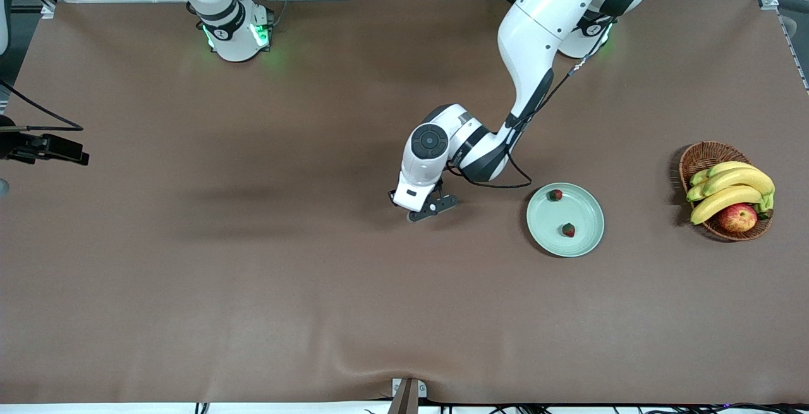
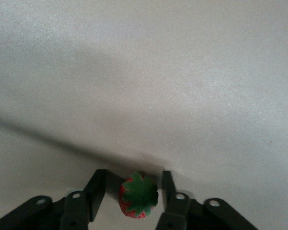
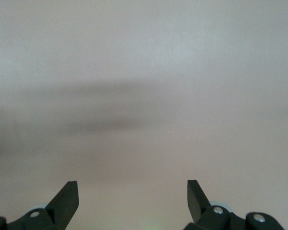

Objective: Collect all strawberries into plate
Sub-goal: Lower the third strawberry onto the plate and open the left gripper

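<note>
Brown table (image 1: 253, 275) with wide bare room, left gripper (image 2: 133, 190) low beside plate (image 1: 588, 243), fingers (image 2: 97, 189) closing around one strawberry (image 2: 137, 196), two strawberries (image 1: 555, 195) on plate, right gripper (image 3: 133, 194) spread apart, waiting.

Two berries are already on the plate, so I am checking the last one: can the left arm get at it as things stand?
Probably yes. The third strawberry sits between the jaws of the left gripper, low over bare table beside the plate, and nothing blocks it.
</note>
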Controlling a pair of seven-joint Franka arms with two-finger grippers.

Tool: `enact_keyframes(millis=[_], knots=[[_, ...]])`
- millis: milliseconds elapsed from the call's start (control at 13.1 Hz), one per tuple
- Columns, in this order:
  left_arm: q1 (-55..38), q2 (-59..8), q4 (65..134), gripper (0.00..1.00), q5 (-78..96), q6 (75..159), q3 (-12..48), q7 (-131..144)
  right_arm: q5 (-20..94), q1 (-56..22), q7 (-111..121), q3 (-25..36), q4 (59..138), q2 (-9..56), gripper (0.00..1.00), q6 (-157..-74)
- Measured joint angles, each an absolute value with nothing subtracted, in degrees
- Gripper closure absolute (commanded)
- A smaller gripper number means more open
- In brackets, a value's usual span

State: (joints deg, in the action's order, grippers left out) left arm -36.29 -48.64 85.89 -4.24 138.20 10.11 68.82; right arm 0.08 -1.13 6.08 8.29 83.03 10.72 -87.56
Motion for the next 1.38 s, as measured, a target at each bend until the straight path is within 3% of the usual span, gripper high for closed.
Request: enact_keyframes(millis=[76, 535, 841, 1146, 1223, 1299, 1375], knots=[[-36.3, -48.6, 85.8, 1.00, -4.3, 138.2, 10.1, 68.8, 0.1, -0.6, 6.1, 7.2, 83.0, 10.7, 0.00, -88.0], [-35.2, -47.6, 85.0, 1.00, -4.3, 137.5, 9.7, 68.8, 0.0, 0.0, 6.1, 6.2, 83.0, 10.6, 0.00, -87.5], [-25.6, -40.1, 84.1, 1.00, -4.3, 125.7, 9.3, 62.7, -0.1, 0.1, 6.1, 6.1, 83.0, 10.5, 0.00, -87.3], [-14.7, -35.6, 88.5, 1.00, -5.3, 117.4, 9.1, 48.3, -0.1, 0.2, 5.2, 5.9, 82.7, 10.1, 0.00, -83.6], [-11.9, -35.7, 90.2, 0.89, -7.1, 117.4, 9.0, 44.6, -0.1, 0.2, 4.6, 5.8, 82.6, 9.9, 0.00, -82.2], [-9.1, -35.9, 91.9, 0.64, -9.2, 117.5, 9.1, 41.3, 0.0, 0.2, 4.4, 5.7, 82.4, 9.8, 0.00, -80.8], [-6.5, -36.2, 93.2, 0.31, -10.3, 117.6, 9.1, 38.1, 0.5, 0.2, 4.2, 5.8, 82.4, 9.6, 0.00, -80.3]])
